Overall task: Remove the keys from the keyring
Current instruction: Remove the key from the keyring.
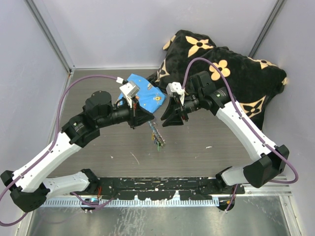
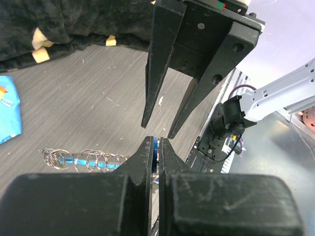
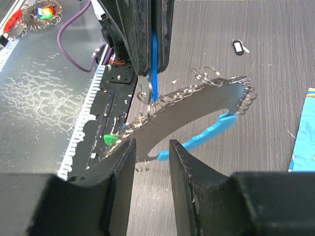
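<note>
Left hand [image 2: 155,147] pinching keyring [image 3: 216,129], right hand [image 3: 151,143] parted

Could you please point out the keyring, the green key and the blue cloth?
keyring [image 3: 211,130], right wrist view, its light-blue curved piece.
green key [image 3: 110,140], right wrist view, its plastic head.
blue cloth [image 1: 147,96], top view, its middle.

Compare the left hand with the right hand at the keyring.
The left hand is shut; the right hand stands open. The left hand clamps the blue piece of the keyring; the right hand grips nothing. Both are black and two-fingered, with their tips nearly meeting.
</note>
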Tool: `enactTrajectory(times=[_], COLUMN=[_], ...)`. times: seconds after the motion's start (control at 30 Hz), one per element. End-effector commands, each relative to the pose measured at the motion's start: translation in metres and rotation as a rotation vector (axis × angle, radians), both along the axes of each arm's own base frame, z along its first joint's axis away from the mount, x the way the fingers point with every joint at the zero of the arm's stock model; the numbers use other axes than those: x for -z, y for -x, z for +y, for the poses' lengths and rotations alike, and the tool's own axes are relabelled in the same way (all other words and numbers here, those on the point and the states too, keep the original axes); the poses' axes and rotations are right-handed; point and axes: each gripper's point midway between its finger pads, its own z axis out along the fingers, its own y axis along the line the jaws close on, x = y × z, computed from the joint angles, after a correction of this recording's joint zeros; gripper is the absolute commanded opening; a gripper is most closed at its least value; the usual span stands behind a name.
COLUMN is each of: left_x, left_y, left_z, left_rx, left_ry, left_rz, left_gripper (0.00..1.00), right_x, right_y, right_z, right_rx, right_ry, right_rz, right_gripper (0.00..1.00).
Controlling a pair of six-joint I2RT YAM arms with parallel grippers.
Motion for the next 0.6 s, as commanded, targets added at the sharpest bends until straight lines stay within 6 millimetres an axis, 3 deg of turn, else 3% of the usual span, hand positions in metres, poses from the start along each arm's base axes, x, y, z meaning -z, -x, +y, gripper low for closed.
enactTrajectory(times=[0.0,0.57], left_x=[-0.045,-0.049], left_y=[0.001,0.0], left_z=[0.007,-0.008], left_rx=[-0.01,0.046], left_ry=[0.061,0.088], left_rz=[-0.118,-0.116], left_gripper=[0.0,0.0], right_x=[-0.015,-0.038], right_y=[0.008,0.01], right_z=[-0.003,0.014], right_rx=[-0.019,-0.046], right_ry=[-0.047,-0.115], right_rz=[-0.033,0.137], right_gripper=[0.39,0.48])
